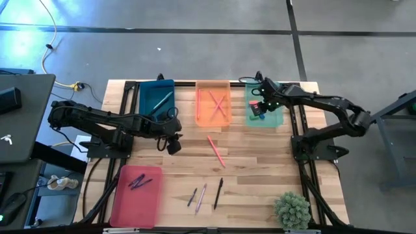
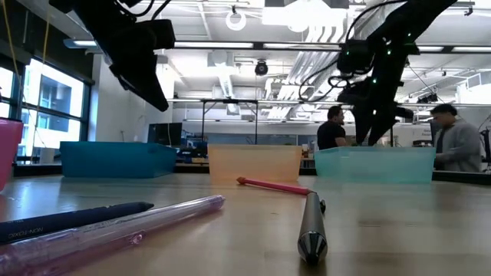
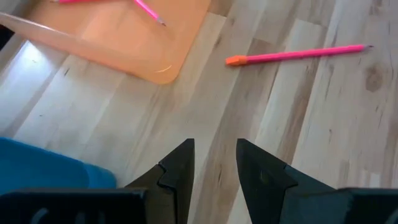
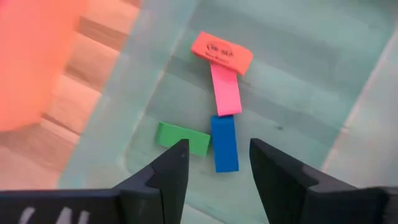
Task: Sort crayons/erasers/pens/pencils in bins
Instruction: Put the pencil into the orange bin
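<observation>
Wooden table (image 1: 260,169), seen from above, with four trays: teal (image 1: 156,99), orange (image 1: 213,104) and mint (image 1: 268,117) along the far edge, pink-red (image 1: 136,194) at the near left.

Left arm parked just in front of the teal tray; left claw (image 3: 214,163) hanging over bare wood, fingers slightly apart, nothing between them.

Right claw (image 4: 217,163) poised over the mint tray, fingers apart and empty.

Loose on the boards: a pink pencil (image 1: 216,150) near the centre; three more sticks (image 1: 205,194) near the front edge, well apart from every tray.

Inside the mint tray: four erasers, orange-red (image 4: 221,52), pink (image 4: 225,89), blue (image 4: 224,142) and green (image 4: 182,138), clustered and partly touching.

Hazards, as judged: lifting out too low likely to clip the tray wall and shift the tray; both arms heading for the central pencil at once likely to collide.
</observation>
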`<move>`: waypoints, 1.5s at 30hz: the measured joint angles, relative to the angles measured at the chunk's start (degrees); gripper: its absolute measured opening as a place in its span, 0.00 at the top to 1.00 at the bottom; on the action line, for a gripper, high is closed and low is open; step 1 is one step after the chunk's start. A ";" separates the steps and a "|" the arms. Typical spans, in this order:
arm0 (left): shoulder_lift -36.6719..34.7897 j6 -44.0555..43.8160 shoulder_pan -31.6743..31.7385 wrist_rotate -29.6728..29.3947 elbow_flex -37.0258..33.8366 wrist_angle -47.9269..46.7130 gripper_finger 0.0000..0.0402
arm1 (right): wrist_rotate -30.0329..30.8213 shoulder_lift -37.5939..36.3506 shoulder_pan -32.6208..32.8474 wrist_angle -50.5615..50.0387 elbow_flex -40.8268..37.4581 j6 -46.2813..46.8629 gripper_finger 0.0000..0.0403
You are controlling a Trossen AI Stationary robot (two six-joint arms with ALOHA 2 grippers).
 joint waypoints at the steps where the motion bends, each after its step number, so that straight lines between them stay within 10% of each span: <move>1: 0.00 0.41 0.00 0.01 0.00 0.00 0.74 | 0.01 -0.96 0.24 -0.01 0.00 -0.04 0.60; 27: -0.02 26.83 0.04 4.92 0.00 17.89 0.73 | 10.67 -12.43 23.81 -0.02 0.02 8.26 0.60; 45: 0.00 31.34 5.50 10.81 3.40 20.65 0.73 | 12.46 -12.40 26.04 0.01 0.02 10.68 0.60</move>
